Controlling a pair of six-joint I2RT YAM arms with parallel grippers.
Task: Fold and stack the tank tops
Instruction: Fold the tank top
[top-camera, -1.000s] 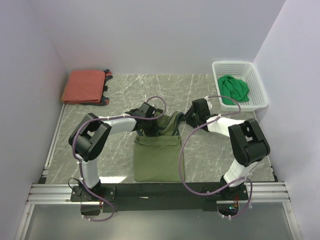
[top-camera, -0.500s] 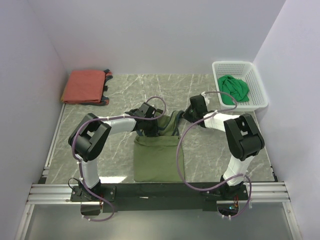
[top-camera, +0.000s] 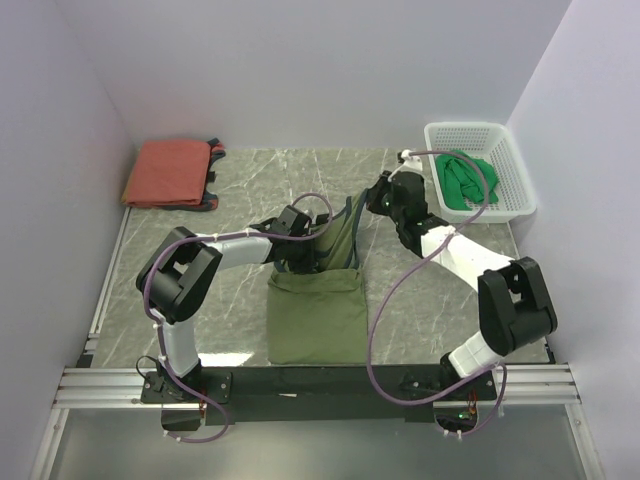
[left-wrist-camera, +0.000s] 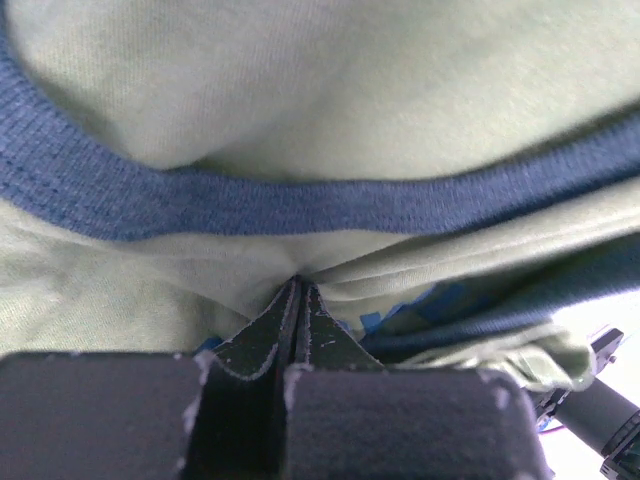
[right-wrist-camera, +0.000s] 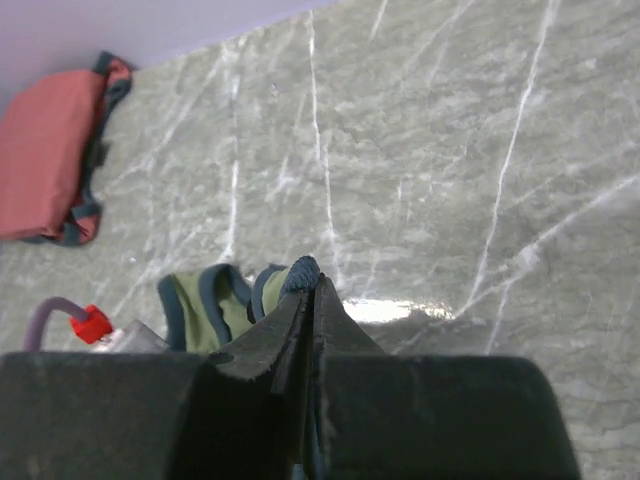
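Observation:
The olive green tank top (top-camera: 315, 312) with navy trim lies half folded at the table's centre, its upper part bunched and raised. My left gripper (top-camera: 310, 247) is shut on that bunched olive cloth (left-wrist-camera: 300, 120), with the navy trim (left-wrist-camera: 300, 205) just beyond its tips (left-wrist-camera: 298, 285). My right gripper (top-camera: 367, 206) is shut on a navy-trimmed strap (right-wrist-camera: 305, 270) of the same top and holds it up, stretched toward the back. The rust-red tank top (top-camera: 170, 172) lies folded at the back left. The bright green tank top (top-camera: 468, 178) sits crumpled in the basket.
A white mesh basket (top-camera: 462, 127) stands at the back right by the wall. Purple cables loop over both arms above the table. The grey marble table (right-wrist-camera: 450, 150) shows bare behind the olive top, and the red top (right-wrist-camera: 50, 150) is at its far left.
My right gripper has shut on the olive top's strap and pulled it up and toward the back. The cloth now stretches taller. The left gripper has stayed put, shut on the cloth.

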